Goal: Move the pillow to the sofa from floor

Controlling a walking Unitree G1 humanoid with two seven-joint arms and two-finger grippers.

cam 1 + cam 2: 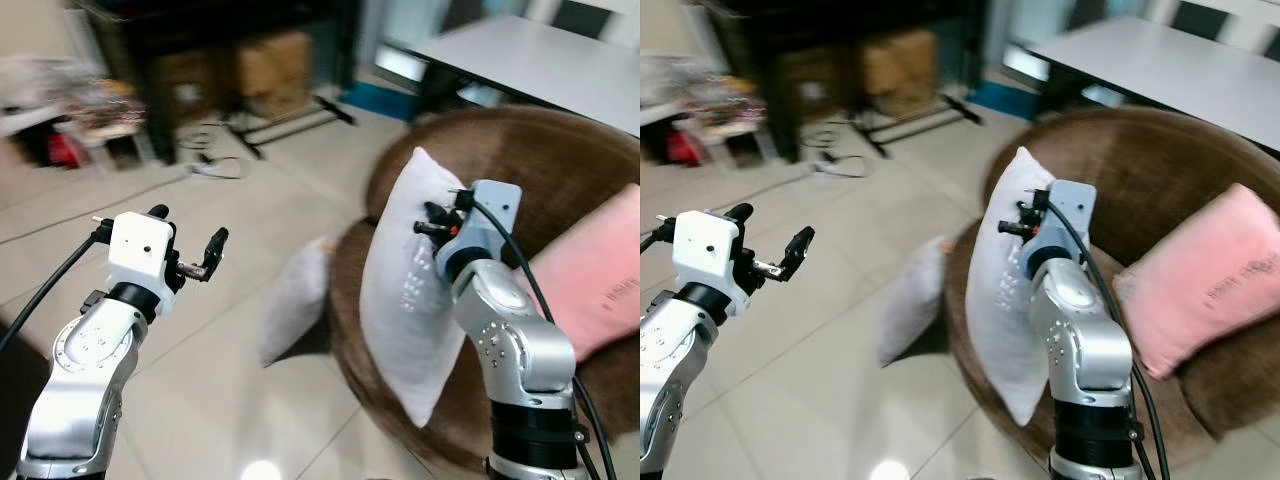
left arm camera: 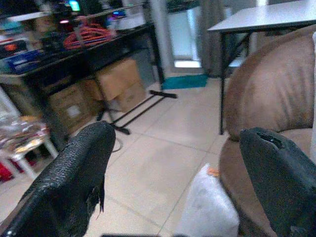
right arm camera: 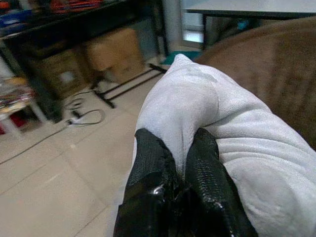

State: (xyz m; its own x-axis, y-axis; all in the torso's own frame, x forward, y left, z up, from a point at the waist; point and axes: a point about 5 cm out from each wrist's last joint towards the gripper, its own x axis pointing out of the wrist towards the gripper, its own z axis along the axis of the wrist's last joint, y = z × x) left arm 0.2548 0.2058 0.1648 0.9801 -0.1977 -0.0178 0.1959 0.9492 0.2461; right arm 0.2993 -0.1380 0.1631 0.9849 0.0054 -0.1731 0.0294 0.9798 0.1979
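Note:
A white pillow [image 1: 405,300] stands on edge over the front rim of the round brown sofa [image 1: 540,160]. My right gripper [image 1: 432,222] is shut on the pillow's upper edge; in the right wrist view its black fingers [image 3: 148,163] pinch the white fabric [image 3: 237,143]. A second light grey pillow [image 1: 295,300] leans against the sofa's left side on the floor. My left gripper [image 1: 188,240] hangs open in the air over the tiled floor, left of both pillows, with nothing between its fingers [image 2: 74,182].
A pink pillow [image 1: 595,270] lies on the sofa seat to the right. A grey table [image 1: 540,60] stands behind the sofa. A dark desk with cardboard boxes [image 1: 270,65], a stand's legs and cables on the floor [image 1: 215,165] are at the back left.

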